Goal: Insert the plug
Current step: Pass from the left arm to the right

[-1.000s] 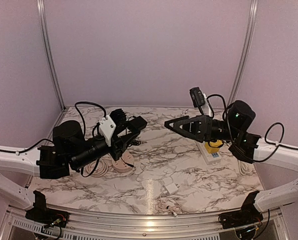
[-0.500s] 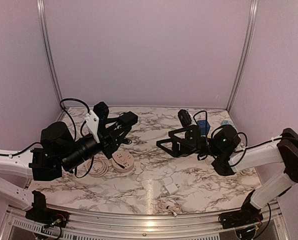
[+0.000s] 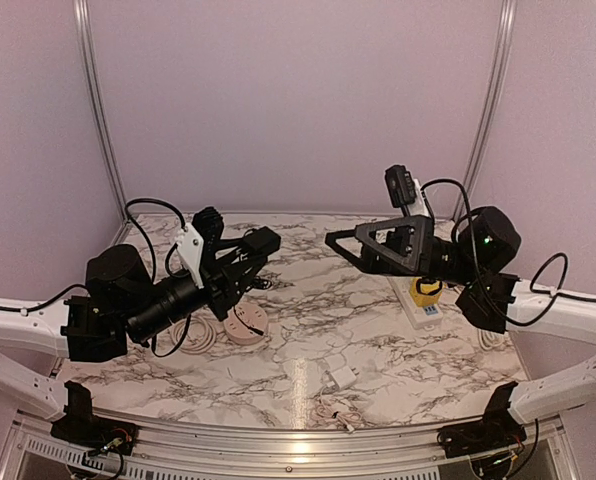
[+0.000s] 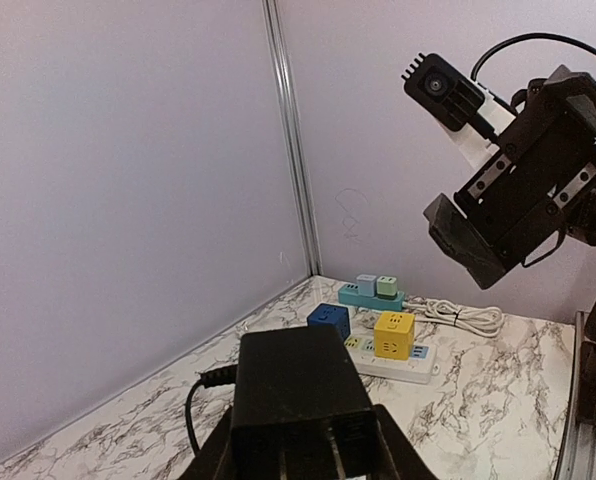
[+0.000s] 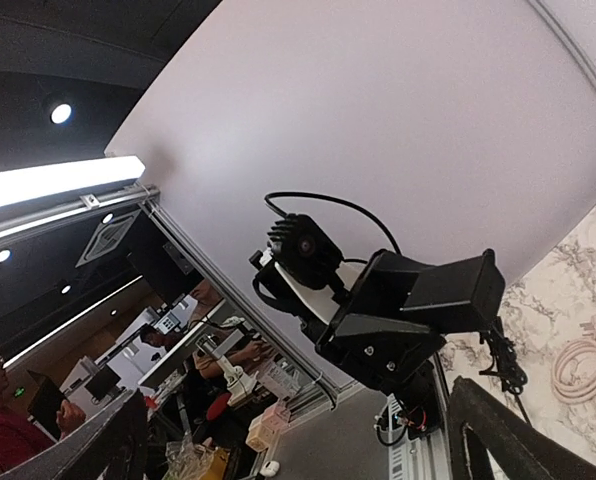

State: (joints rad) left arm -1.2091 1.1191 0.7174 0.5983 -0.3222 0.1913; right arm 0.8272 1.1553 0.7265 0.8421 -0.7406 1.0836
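Two tools hang above the table (image 3: 378, 335). We see the left tool (image 3: 256, 248) clenched on the black plug (image 4: 296, 395), which is raised over the table's left side. The right tool (image 3: 336, 242) is spread wide and grips nothing, near the white power strip (image 4: 403, 366).

Pale lilac walls (image 3: 298, 100) enclose a marble-patterned counter (image 3: 378, 340). Aluminium posts (image 3: 96, 110) stand at its back corners.
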